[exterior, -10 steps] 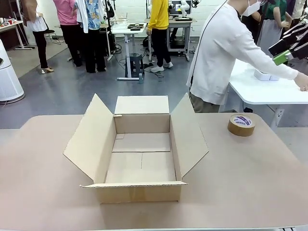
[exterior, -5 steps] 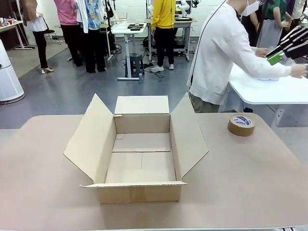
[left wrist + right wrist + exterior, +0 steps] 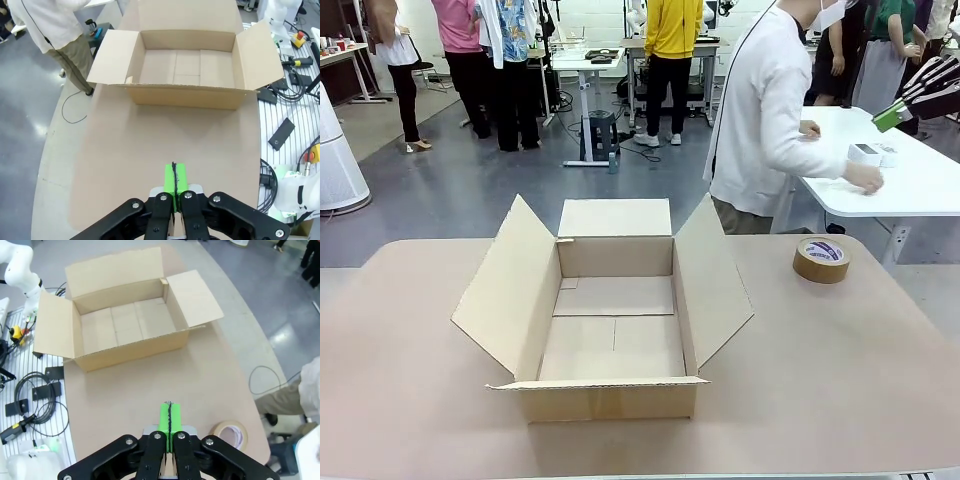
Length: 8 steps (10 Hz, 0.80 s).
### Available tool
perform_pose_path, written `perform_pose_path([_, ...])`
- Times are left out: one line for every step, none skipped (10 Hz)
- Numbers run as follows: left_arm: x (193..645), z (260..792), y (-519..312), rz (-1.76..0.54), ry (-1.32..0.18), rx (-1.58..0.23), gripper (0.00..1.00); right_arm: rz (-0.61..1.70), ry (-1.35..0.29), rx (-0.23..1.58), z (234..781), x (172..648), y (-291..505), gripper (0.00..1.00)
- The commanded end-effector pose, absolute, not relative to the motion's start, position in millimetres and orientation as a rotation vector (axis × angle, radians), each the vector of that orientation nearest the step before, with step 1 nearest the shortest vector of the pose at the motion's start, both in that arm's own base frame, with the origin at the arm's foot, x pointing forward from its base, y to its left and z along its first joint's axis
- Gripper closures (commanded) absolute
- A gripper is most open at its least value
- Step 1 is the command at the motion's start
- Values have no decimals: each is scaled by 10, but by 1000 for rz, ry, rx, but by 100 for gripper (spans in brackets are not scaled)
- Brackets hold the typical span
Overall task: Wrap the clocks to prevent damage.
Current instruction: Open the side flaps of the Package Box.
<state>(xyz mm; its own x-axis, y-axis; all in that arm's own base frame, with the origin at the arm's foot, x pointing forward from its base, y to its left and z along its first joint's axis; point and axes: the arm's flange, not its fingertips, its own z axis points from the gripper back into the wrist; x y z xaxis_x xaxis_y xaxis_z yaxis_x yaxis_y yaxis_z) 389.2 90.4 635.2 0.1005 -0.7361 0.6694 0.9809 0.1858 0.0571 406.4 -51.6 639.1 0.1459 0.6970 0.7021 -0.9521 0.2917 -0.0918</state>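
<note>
A moment ago the person in the white long-sleeved top (image 3: 760,110) had one arm stretched far out over the white side table (image 3: 920,195) behind our table. Now that arm has come back in, and the person's hand (image 3: 868,178) lies just beside two small white things (image 3: 865,154) on that table. Those may be the clocks, but they are too small to tell (no crinkly wrap can be made out there). So I think the person is fetching what is needed, and the wrapping has not begun. The big open brown cardboard box (image 3: 615,255) has not moved. It sits in the middle of the tan table (image 3: 840,380), flaps out, with nothing inside. The flat roll of brown tape (image 3: 821,259) lies where it was, near the far right edge, well apart from the box. The left gripper (image 3: 173,172) hangs high over the bare table top, its green pads (image 3: 169,180) pressed tight together on nothing. The right gripper (image 3: 170,414) is clenched the same way, above the tape end of the table. Nothing blocks the box, but its wide flaps stick out and the person is turned away.
</note>
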Motion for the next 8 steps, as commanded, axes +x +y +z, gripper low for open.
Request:
perform_pose_path([3862, 6327, 910, -1346, -651, -430, 100, 1241, -731, 392, 6344, 4051, -500, 100])
perform_pose_path([3852, 6309, 910, -1342, -652, -424, 100, 1245, -737, 390, 6343, 4047, -506, 100])
perform_pose_path([3831, 6298, 895, -1332, -644, -404, 100, 1241, -734, 387, 6335, 4045, -514, 100])
perform_pose_path([3815, 6330, 795, -1295, -627, -346, 100, 1184, -722, 362, 6348, 4013, -394, 100])
perform_pose_path([3762, 6468, 519, -1229, -481, -283, 100, 1014, -668, 250, 6431, 3938, 15, 100])
perform_pose_path([3661, 6650, 138, -1145, -444, -258, 100, 906, -626, 205, 6559, 3812, 495, 100])
perform_pose_path([3602, 6835, -319, -1097, -348, -215, 100, 839, -585, 151, 6639, 3702, 1005, 100])
perform_pose_path([3626, 6969, -692, -1041, -251, -177, 100, 745, -510, 150, 6664, 3690, 1398, 100])
